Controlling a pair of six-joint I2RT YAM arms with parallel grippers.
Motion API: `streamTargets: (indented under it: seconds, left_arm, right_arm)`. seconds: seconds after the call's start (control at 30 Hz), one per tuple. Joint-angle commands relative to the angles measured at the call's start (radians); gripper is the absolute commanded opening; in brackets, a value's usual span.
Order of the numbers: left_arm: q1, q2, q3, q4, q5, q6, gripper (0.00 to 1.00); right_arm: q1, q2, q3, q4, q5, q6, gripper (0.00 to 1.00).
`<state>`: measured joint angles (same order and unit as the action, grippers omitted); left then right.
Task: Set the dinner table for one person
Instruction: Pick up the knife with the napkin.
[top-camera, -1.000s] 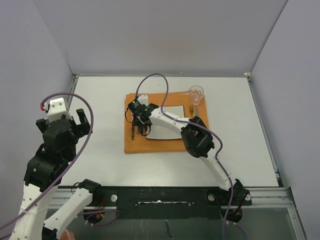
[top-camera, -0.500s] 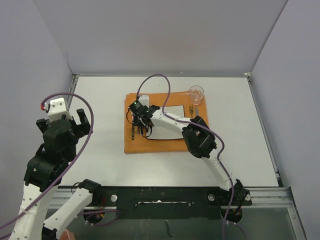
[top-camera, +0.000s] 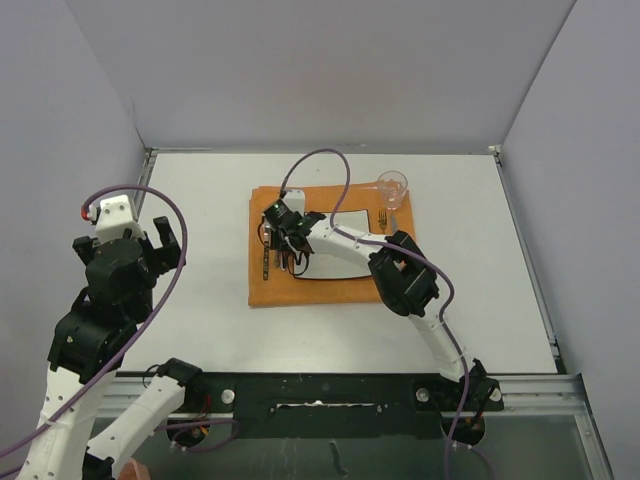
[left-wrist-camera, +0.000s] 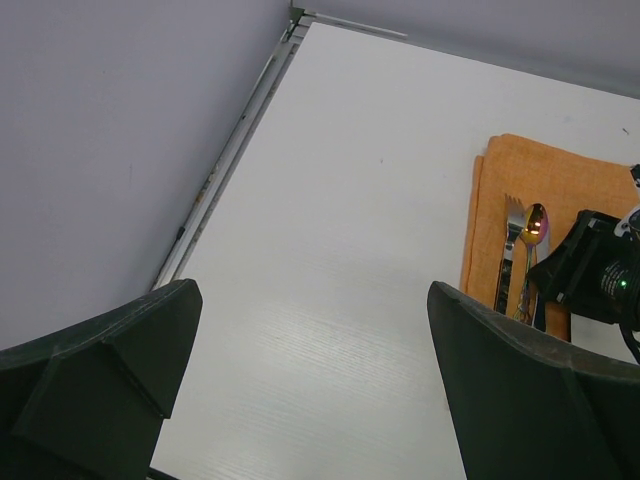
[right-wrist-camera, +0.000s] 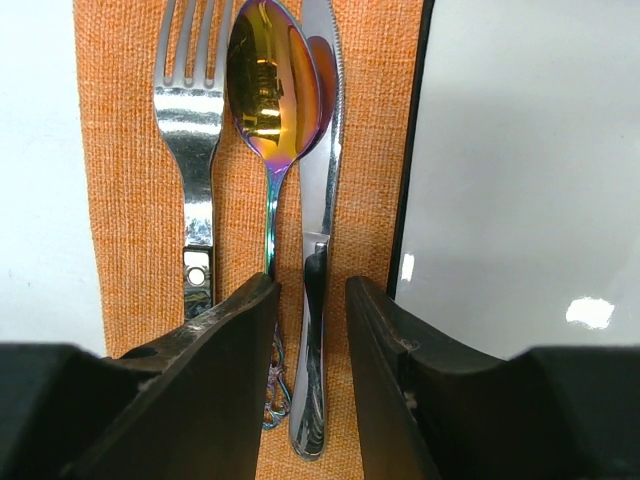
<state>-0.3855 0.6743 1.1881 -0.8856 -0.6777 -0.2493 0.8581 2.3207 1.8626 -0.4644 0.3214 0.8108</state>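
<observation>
Nearly done: orange cloth mat, square white plate, steel fork, iridescent spoon and steel knife dress the white dinner table; right gripper straddles the knife, grip unclear; left gripper gapes.

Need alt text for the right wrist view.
A silver metal fork, iridescent gold spoon and silver table knife lie side by side on an orange woven placemat, the right end effector straddling the knife handle, jaws narrowly apart. A black-rimmed white square plate lies to their right.

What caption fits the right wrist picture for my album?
A fork, spoon and knife side by side on the orange mat beside the plate, right fingers poised over the knife.
</observation>
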Motion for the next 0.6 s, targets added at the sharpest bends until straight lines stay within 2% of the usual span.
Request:
streamTargets:
  seconds: [0.0, 0.23, 0.57]
  left_arm:
    - [-0.007, -0.007, 0.004, 0.06, -0.019, 0.019, 0.98]
    - [-0.015, -0.008, 0.002, 0.064, -0.032, 0.032, 0.98]
    - [-0.023, -0.007, 0.02, 0.076, -0.047, 0.049, 0.98]
  right_arm:
    - [-0.027, -0.053, 0.014, -0.038, 0.061, 0.024, 0.36]
    - [-0.033, -0.067, -0.034, 0.004, 0.054, 0.065, 0.34]
    - [-0.033, -0.005, 0.053, -0.131, 0.088, 0.097, 0.31]
